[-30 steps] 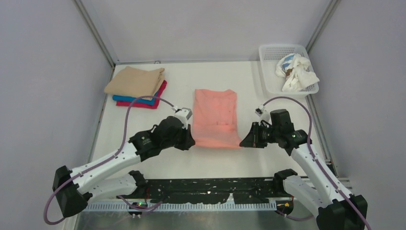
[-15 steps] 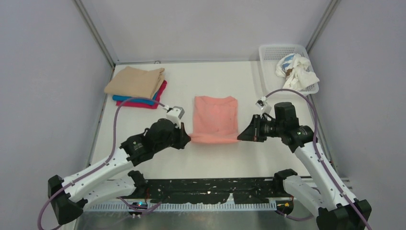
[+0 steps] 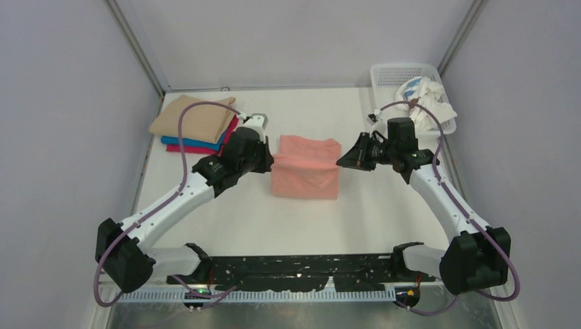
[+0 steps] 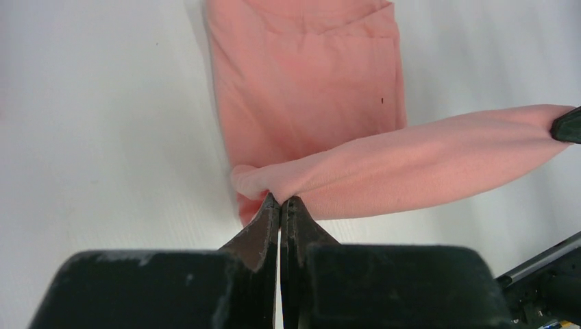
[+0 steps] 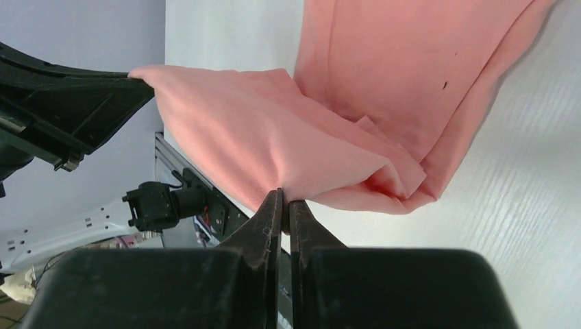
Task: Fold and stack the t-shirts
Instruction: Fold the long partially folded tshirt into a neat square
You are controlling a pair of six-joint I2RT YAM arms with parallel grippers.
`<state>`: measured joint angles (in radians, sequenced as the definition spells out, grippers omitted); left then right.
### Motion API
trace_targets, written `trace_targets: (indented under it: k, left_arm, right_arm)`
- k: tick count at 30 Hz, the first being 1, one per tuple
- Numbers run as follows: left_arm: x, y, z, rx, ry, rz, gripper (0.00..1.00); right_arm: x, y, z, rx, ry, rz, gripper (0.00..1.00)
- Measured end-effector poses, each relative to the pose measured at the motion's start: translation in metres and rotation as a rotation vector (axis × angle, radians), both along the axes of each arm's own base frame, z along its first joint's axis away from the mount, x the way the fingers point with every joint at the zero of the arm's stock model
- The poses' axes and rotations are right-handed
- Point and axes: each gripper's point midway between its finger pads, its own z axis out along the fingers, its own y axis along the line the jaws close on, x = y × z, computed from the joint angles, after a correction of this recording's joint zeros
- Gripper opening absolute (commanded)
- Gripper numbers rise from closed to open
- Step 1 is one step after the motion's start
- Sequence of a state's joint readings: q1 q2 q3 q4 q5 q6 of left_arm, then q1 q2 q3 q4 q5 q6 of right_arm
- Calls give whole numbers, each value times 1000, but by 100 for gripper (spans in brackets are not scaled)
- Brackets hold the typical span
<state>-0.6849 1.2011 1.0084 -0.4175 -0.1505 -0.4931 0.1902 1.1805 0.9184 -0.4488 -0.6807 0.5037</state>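
The step in hand looks like carrying one edge of the salmon-pink t-shirt (image 3: 305,179) over onto the rest of it. To do it well, the two hands should travel at one height and one pace. That way the lifted edge runs taut and straight between them. They should then come down with that edge square over the edge of the layer lying beyond them, and only then let go. Slack in the middle would likely leave a crease.

The left hand (image 4: 281,203) has its fingers pressed together, pinching a corner of the cloth at their very tips. The right hand (image 5: 285,197) pinches the opposite corner the same way, with cloth bunched just past its tips. The lifted edge spans from one hand to the other as a band clear of the counter (image 3: 308,233). The rest of the shirt lies flat beneath and between the hands. Out past the left hand, apart from it, sits the stack of folded t-shirts (image 3: 195,118), tan on top.
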Motion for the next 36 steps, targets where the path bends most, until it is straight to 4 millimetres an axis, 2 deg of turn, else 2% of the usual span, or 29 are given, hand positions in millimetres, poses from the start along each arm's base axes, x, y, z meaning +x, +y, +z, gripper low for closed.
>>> trace_targets:
  k: [5,10,18,30,32,33,35,36]
  left_arm:
    - [30,-10,9,6,-15,-9,0]
    - [59,-20,4,22,4,-20,0]
    - [103,-31,-23,64,66,-13,0]
    - [152,-36,-70,105,155,3,0]
    - [160,-39,-77,106,167,3,4]
    - [163,-41,-81,107,174,4,8]
    - [168,-43,-89,105,190,4,36]
    - [171,-44,-94,107,199,4,48]
  right_arm:
    - [29,-12,3,4,-19,-53,6]
    - [58,-21,-5,21,-10,-90,6]
    - [94,-24,-40,48,68,-125,6]
    - [151,-31,-87,6,118,-199,6]
    - [156,-33,-95,-10,126,-215,9]
    - [159,-34,-99,-18,128,-224,17]
    - [166,-36,-105,-30,130,-239,22]
    - [170,-37,-108,-36,129,-245,30]
